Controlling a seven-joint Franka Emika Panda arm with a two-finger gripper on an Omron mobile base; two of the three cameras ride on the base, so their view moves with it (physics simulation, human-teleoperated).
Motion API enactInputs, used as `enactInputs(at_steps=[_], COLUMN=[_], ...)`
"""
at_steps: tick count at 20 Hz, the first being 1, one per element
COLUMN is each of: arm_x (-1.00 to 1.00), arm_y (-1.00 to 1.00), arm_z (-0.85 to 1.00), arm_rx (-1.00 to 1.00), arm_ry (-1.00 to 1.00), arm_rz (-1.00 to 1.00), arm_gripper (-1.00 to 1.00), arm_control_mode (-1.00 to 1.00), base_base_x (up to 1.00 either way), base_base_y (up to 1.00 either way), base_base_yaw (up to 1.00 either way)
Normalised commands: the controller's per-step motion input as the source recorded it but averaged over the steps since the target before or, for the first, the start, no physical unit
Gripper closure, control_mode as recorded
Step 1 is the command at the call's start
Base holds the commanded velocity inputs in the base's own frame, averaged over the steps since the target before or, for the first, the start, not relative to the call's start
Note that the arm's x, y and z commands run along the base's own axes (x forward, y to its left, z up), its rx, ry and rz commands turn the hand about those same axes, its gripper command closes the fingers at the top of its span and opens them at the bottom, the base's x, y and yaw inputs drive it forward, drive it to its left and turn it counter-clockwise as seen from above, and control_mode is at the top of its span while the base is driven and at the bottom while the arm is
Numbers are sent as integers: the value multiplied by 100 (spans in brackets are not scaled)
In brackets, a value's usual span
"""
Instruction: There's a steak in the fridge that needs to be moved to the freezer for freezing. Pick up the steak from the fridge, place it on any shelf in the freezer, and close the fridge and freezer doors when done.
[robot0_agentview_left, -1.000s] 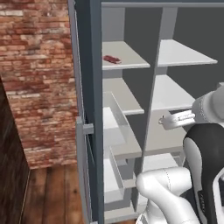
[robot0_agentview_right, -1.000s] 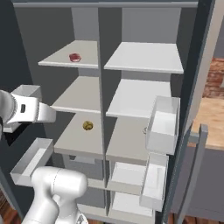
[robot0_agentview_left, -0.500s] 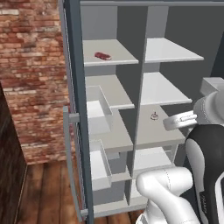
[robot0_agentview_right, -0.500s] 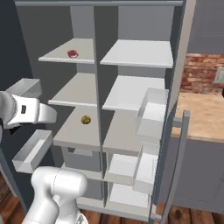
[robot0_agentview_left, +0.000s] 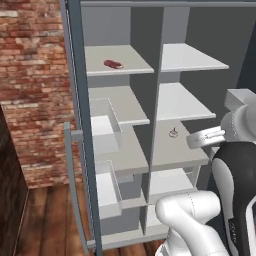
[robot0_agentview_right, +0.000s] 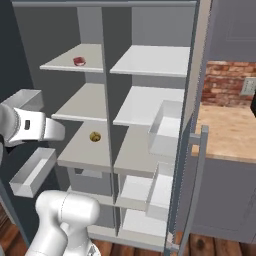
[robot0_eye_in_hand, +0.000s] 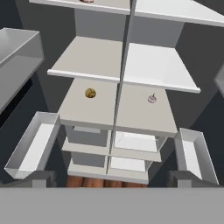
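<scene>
The steak (robot0_agentview_left: 113, 63) lies flat on the top shelf (robot0_agentview_left: 125, 67) of the unit's left-hand half, the fridge (robot0_agentview_right: 75, 107); it shows as a small red slab (robot0_agentview_right: 79, 61) in the right base view. The freezer (robot0_agentview_left: 182, 102) is the right-hand half. Both doors stand wide open, the left door (robot0_agentview_left: 75, 150) and the right door (robot0_agentview_right: 192, 150) seen nearly edge-on. My gripper (robot0_eye_in_hand: 112, 180) hangs back in front of the unit at middle-shelf height, open, with nothing between its fingers and well below the steak.
A round golden-brown lump (robot0_eye_in_hand: 90, 92) sits on the fridge's third shelf. A tiny white-pink item (robot0_eye_in_hand: 152, 98) sits level with it in the freezer half. White door bins (robot0_eye_in_hand: 30, 144) jut inward on both sides. A brick wall (robot0_agentview_left: 30, 90) stands left, a counter (robot0_agentview_right: 225, 125) right.
The whole picture has slid left in both base views, so the base has moved. The steak stays on its shelf, and the hand stays at the same height.
</scene>
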Motion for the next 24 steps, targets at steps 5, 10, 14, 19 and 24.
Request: enactInputs(at_steps=[5, 10, 14, 19, 24], arm_x=[0, 0, 0, 0, 0], arm_y=[0, 0, 0, 0, 0], arm_z=[0, 0, 0, 0, 0], arm_rx=[0, 0, 0, 0, 0], arm_ry=[0, 0, 0, 0, 0], arm_rz=[0, 0, 0, 0, 0], arm_gripper=[-100, -100, -100, -100, -100], arm_control_mode=[100, 100, 100, 100, 100], base_base_x=[-49, -27, -4, -36, -47], base_base_y=[-6, -3, 0, -2, -1], base_base_yaw=[0, 0, 0, 0, 0])
